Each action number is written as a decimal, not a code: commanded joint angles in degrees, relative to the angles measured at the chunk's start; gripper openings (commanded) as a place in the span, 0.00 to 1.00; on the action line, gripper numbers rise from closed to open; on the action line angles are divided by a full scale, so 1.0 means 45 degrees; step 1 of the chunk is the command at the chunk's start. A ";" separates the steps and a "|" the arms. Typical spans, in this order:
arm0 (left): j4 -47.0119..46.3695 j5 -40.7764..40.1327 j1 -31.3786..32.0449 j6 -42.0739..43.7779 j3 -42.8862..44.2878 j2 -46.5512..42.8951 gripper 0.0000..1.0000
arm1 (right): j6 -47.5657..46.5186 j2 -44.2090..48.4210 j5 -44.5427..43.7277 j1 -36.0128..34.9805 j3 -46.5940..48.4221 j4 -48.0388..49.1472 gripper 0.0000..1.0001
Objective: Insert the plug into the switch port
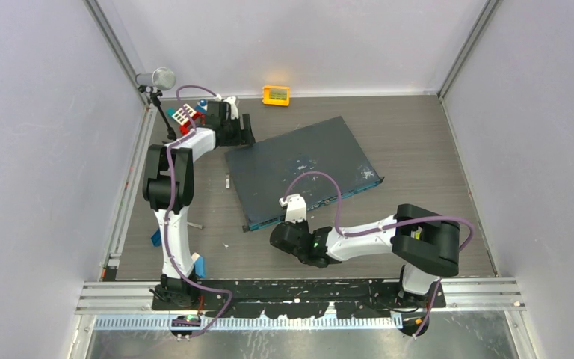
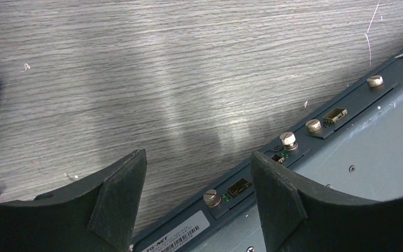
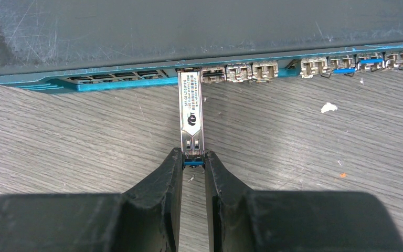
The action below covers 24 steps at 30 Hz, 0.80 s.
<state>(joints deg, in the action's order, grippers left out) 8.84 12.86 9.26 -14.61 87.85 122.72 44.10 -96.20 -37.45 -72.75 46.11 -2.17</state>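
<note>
This is a robotics lab test cell rather than a home or a shop. Plain pale walls point(image 1: 37, 187) close it in on three sides, joined at the far corners by bare aluminium posts point(image 1: 113, 41). The left arm point(image 1: 170, 179) and the right arm point(image 1: 359, 238) are bolted to a black plate point(image 1: 299, 290) between metal rails point(image 1: 486, 293) at the near edge of a wood-grain desk point(image 1: 418, 142). Purple cables point(image 1: 310, 173) loop loosely along both arms. A silver cylinder on a thin stand point(image 1: 161, 78) sits in the far left corner. A scuffed dark-grey network box point(image 1: 299, 157) lies flat on the desk.
</note>
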 commanded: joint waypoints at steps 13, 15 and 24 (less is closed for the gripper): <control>0.0577 0.0383 0.0038 0.0162 0.0360 0.0243 0.74 | 0.0065 0.0413 -0.1002 -0.0025 0.0054 0.1051 0.00; 0.0593 0.0378 0.0038 0.0161 0.0365 0.0242 0.74 | 0.0046 0.0367 -0.1022 -0.0025 0.0087 0.1091 0.00; 0.0618 0.0388 0.0038 0.0168 0.0399 0.0249 0.74 | 0.0093 0.0341 -0.1196 0.0114 0.0365 0.1047 0.00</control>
<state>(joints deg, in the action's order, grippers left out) 8.91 13.04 9.26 -14.61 88.07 122.91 43.90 -96.18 -38.33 -72.82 45.71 -0.86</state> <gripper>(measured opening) 0.743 0.235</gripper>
